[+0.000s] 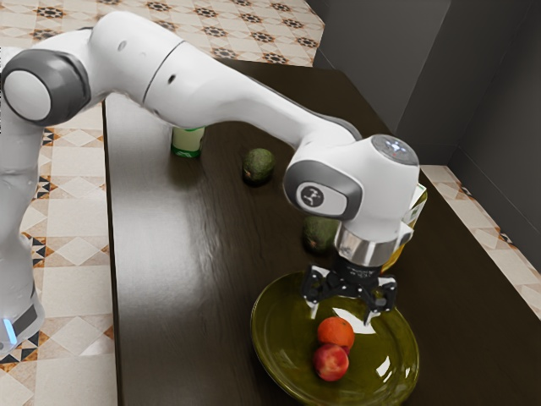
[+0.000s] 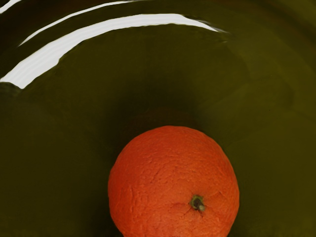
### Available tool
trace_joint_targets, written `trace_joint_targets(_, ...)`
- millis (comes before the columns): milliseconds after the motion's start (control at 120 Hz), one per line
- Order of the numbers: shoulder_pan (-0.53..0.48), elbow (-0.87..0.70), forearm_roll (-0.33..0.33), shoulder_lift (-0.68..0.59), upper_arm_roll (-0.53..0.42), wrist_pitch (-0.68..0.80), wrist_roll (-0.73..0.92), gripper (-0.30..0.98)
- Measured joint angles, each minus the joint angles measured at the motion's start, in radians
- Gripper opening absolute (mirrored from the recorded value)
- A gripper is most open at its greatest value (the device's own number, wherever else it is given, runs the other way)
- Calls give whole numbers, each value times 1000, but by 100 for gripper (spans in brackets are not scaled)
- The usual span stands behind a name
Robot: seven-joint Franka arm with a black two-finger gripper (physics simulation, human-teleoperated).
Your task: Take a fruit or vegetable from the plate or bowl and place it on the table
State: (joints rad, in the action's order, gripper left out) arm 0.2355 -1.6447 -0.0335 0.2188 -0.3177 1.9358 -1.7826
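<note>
Lining up over the orange [image 1: 336, 331] looks like the step in hand; no grasp yet. Gripper [image 1: 341, 314] is open, 2 fingers apart, above the plate [image 1: 283, 347]; orange lies on it, near plate's middle. 1 red fruit [image 1: 330, 362] sits right by the orange, so check your finger clearance there. Prob. needs a small nudge to center you on the orange, then straight down, fingers either side of its widest part. Close gently; round skin may roll. Lift clear of plate's edge w/ margin, then lower onto bare table [image 1: 186, 271] btwn plate and the long edge at ext. view's left. Release low.
</note>
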Motion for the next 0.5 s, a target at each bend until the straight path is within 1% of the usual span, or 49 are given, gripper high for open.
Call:
trace_joint_targets(167,15,6,-1,15,4,4,-7,69)
trace_joint_targets(317,3,9,-2,19,24,1,-11,69)
trace_joint_targets(500,2,20,-1,57,29,0,-14,69)
